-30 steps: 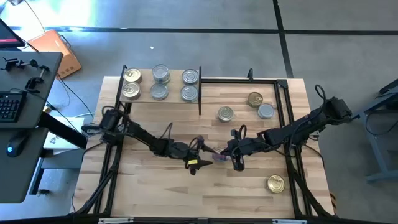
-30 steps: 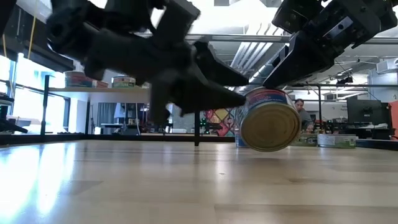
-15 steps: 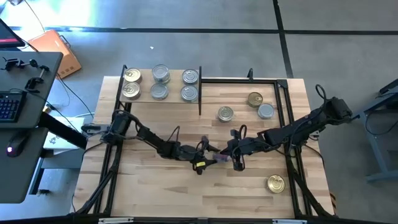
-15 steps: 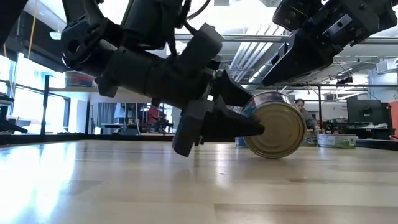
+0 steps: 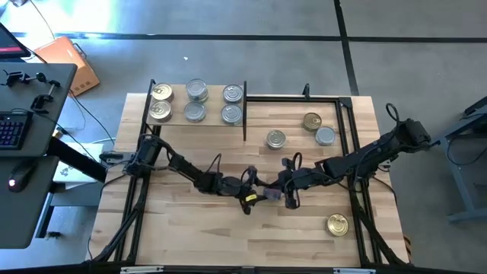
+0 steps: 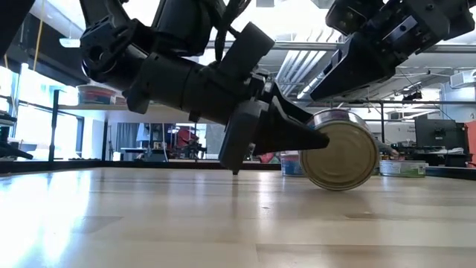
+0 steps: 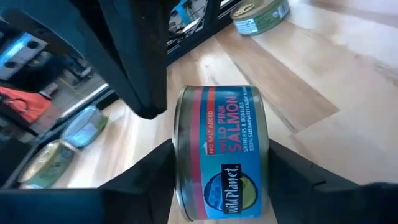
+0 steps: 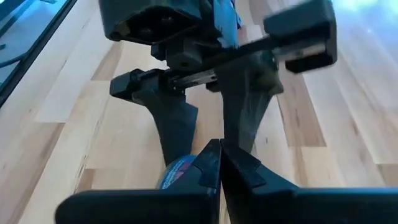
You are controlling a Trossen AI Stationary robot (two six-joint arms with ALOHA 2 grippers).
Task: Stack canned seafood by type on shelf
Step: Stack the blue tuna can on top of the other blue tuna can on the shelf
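A salmon tin [image 7: 221, 149] with a blue and red label lies on its curved wall near the table's middle [image 5: 271, 195], its gold end [image 6: 343, 160] facing the near edge. My left gripper [image 5: 260, 195] reaches it from the left and is shut on it. My right gripper [image 8: 219, 158] is shut just above it, coming from the right. The shelf [image 5: 176, 122] stands at the table's far left and carries several tins: gold-topped [image 5: 160, 93] at its left, silver-topped [image 5: 196, 90] beside them. My left gripper pinches the tin between its two fingers, one finger [image 7: 152, 180] on each flat end, coming level from the table's left. The tin rests on its curved wall [image 7: 224, 112] on the table. My right gripper's shut fingertips lie over the tin's wall [image 8: 180, 171]; they hide whether they touch it.
Loose tins stand on the table's right half: one gold-topped [image 5: 313, 121] [image 5: 275, 139] and two silver ones [image 5: 325, 135] toward the far edge, another gold one [image 5: 337, 224] near the right front. Black frame rails [image 5: 350, 152] run along the table's sides.
My left gripper has moved right toward the tin and its fingers have come around the tin's two ends. The tin has settled from a tilt onto its curved wall and shifted slightly right.
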